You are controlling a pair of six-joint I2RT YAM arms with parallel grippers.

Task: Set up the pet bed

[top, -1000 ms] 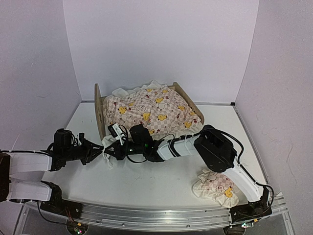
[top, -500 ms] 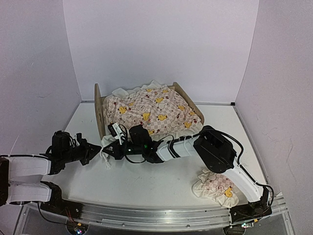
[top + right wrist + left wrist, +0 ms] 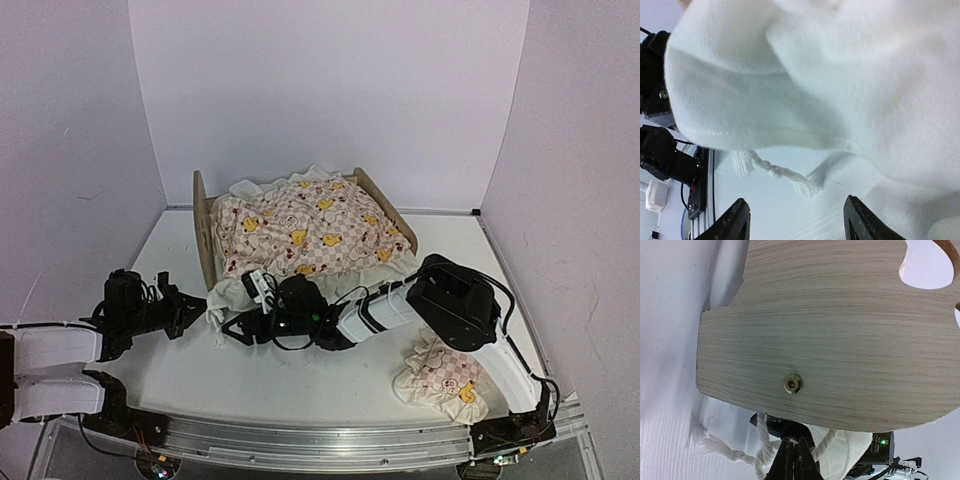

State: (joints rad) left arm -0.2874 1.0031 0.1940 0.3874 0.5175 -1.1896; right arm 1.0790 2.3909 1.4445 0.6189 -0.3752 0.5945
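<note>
The pet bed (image 3: 203, 235) stands at the back of the table, its light-wood headboard (image 3: 830, 330) on the left. A cartoon-print quilt (image 3: 310, 225) covers it. A white bedding corner (image 3: 216, 298) with tie cords (image 3: 762, 440) hangs at the headboard's near end. My left gripper (image 3: 203, 305) is shut there, its tips (image 3: 794, 457) pinched on a thin bit of that white cloth. Just to the right of the corner, my right gripper (image 3: 237, 330) is open; white cloth (image 3: 840, 75) and a frayed cord (image 3: 775, 170) lie beyond its spread fingers (image 3: 735, 222), untouched.
The small frilled pillow (image 3: 440, 380) lies on the table at the near right, beside the right arm's base. White walls close in the table on the left, back and right. A metal rail (image 3: 320, 445) runs along the near edge.
My right gripper has opened, let go of the white corner and drawn back to the right and nearer. My left gripper has shut at that corner.
</note>
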